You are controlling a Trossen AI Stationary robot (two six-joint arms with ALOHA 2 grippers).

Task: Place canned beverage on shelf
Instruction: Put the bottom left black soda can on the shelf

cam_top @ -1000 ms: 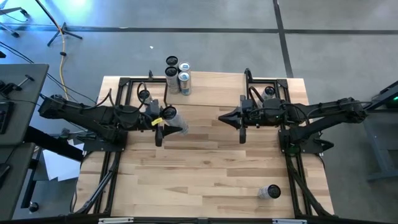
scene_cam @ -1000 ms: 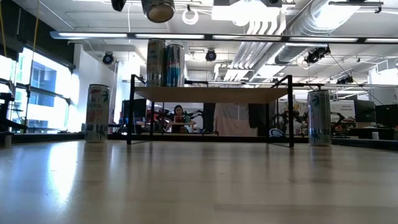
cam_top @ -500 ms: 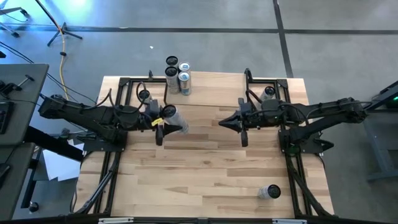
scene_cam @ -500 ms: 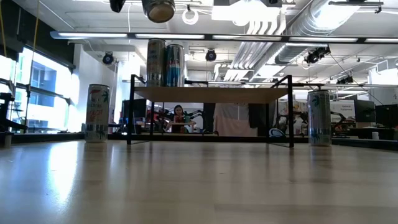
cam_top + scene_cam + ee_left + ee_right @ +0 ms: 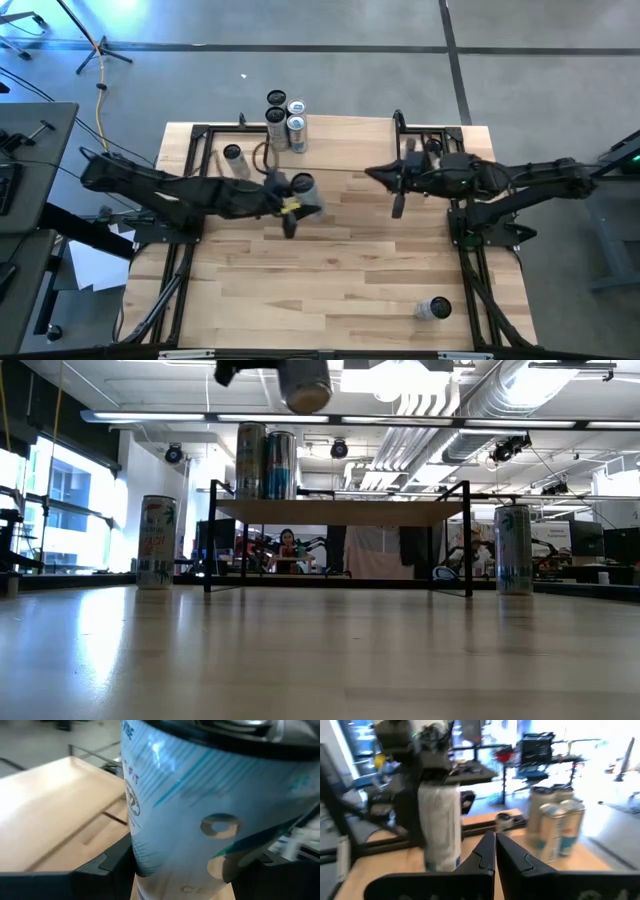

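The left tool (image 5: 296, 203) is clamped on a can (image 5: 303, 186), held upright in the air above the bench (image 5: 340, 280), just off the shelf (image 5: 350, 145) toward six o'clock from the four cans (image 5: 286, 122) standing on its far-left part. The right tool (image 5: 372, 176), fingers together and empty, hovers at three o'clock of the held can. Another can (image 5: 434, 309) stands near the bench's five o'clock corner.

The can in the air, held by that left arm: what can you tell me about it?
The can is a tall, slim cylinder, apparently metal, white with light-blue streaks and lettering and a dark top. It stands upright, gripped around its sides by the left end effector, and touches nothing else. From above it sits just off the shelf; at table height it hangs well above the board, its bottom rim showing. The shelf's other cans stand apart from it.
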